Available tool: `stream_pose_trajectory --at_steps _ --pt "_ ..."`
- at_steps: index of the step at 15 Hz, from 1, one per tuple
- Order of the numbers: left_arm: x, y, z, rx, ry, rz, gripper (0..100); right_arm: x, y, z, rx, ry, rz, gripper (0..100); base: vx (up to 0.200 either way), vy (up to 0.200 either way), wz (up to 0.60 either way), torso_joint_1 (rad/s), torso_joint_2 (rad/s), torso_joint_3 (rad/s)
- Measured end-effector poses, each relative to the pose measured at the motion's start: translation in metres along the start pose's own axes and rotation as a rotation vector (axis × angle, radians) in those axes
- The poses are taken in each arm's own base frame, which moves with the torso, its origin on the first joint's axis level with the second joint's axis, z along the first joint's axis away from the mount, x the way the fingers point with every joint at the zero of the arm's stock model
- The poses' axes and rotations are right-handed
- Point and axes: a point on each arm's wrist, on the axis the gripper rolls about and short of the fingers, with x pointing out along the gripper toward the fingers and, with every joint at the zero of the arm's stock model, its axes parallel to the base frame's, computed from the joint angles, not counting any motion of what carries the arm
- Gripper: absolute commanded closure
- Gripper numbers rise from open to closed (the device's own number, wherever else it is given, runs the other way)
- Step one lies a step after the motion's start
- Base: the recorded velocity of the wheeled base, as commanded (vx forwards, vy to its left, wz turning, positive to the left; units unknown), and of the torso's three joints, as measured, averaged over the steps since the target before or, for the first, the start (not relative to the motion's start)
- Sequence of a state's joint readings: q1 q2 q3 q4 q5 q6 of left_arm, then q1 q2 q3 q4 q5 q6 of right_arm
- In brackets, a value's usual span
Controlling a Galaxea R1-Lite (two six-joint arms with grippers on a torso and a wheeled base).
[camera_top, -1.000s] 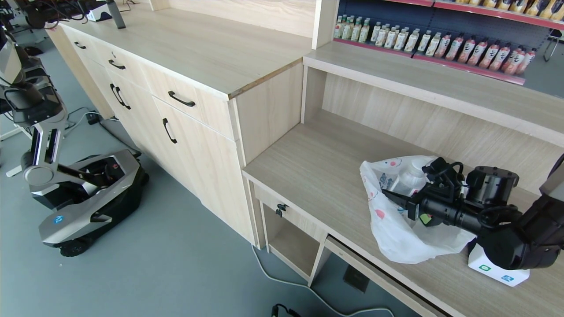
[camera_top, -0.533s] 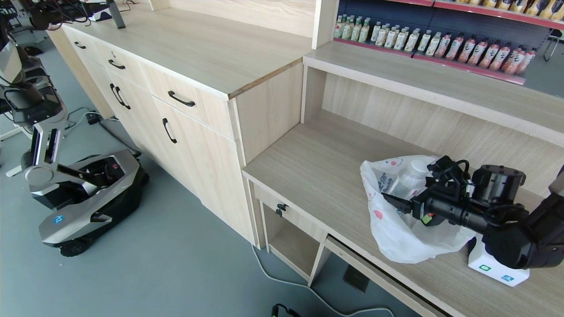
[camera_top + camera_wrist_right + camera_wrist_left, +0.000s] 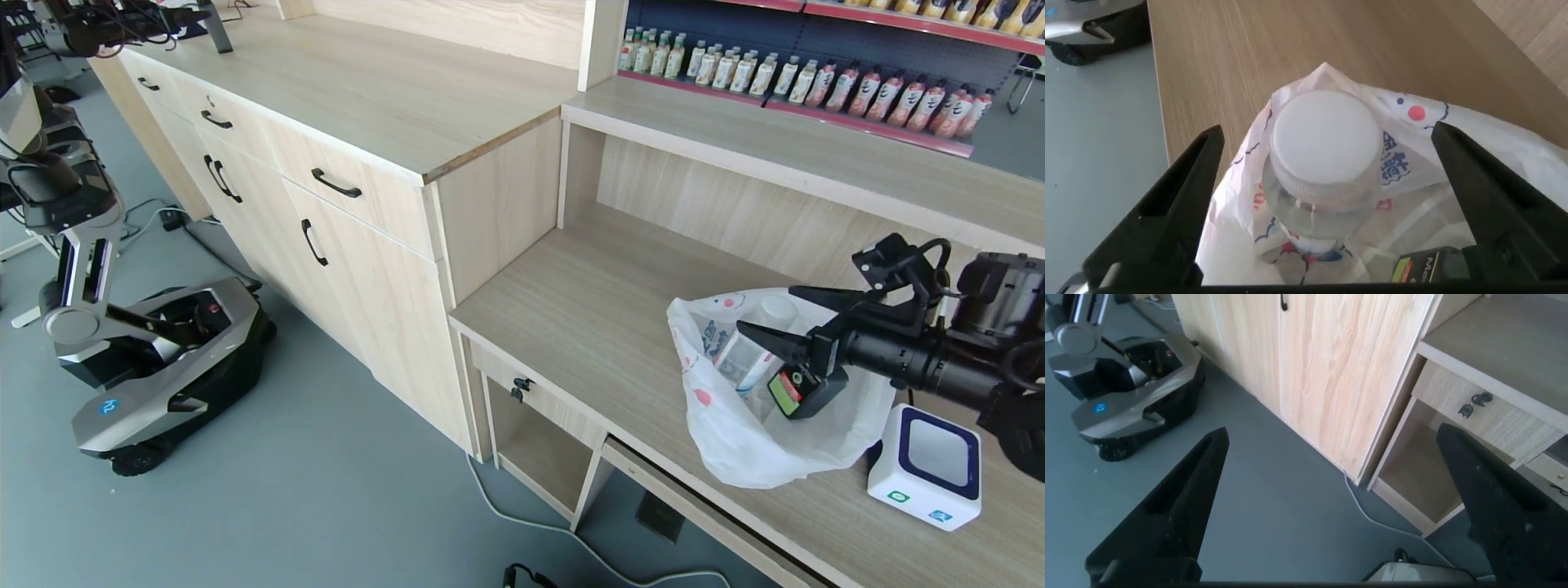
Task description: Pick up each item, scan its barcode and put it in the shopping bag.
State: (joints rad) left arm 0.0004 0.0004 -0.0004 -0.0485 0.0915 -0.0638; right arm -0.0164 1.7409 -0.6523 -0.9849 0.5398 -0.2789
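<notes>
Spread wide and gripping nothing, the right gripper [image 3: 765, 309] is hanging at the right of the frame, just above the shopping bag [image 3: 735, 445]. A white-capped bottle [image 3: 747, 353] is sitting inside that bag, which is slumping on the desk [image 3: 588, 310] close to its front edge. The scanner [image 3: 927, 467] is standing just beside the bag, lower right.

From the left wrist, the left gripper [image 3: 1333, 434] is also gaping, pointing at the grey floor [image 3: 1274, 490] well away from the work.

From the right wrist, the open fingers are straddling the bottle's cap [image 3: 1324, 147] without touching it, with the bag's rim [image 3: 1417, 175] bunching around it.

I'm thinking a finger could be catching that loose plastic on any pull away, dragging the bag toward the edge or tipping the bottle out.
</notes>
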Motion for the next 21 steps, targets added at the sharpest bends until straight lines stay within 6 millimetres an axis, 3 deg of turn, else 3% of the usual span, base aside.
stream_pose_trajectory --at_steps 4,8,12,19,21 --pt "0.000 0.000 0.000 0.000 0.000 0.001 0 -0.056 0.011 0.044 -0.061 -0.052 -0.065 0 0.000 0.000 -0.45 -0.003 0.00 0.004" --pt "0.000 0.000 0.000 0.000 0.000 0.001 0 -0.105 0.014 0.063 -0.098 0.003 -0.290 0 0.000 0.000 -0.60 0.001 0.00 0.004" --pt "0.000 0.000 0.000 0.000 0.000 0.001 0 -0.128 0.020 0.079 -0.047 0.003 -0.396 0 0.000 0.000 -0.60 -0.002 0.00 0.004" --pt "0.000 0.000 0.000 0.000 0.000 0.001 0 -0.161 0.039 0.077 0.062 0.098 -0.489 0 0.000 0.000 -0.60 0.001 0.00 0.004" --pt "0.000 0.000 0.000 0.000 -0.001 0.000 0 -0.171 0.049 0.073 0.097 0.099 -0.498 0 0.000 0.000 0.00 0.000 0.00 0.000"
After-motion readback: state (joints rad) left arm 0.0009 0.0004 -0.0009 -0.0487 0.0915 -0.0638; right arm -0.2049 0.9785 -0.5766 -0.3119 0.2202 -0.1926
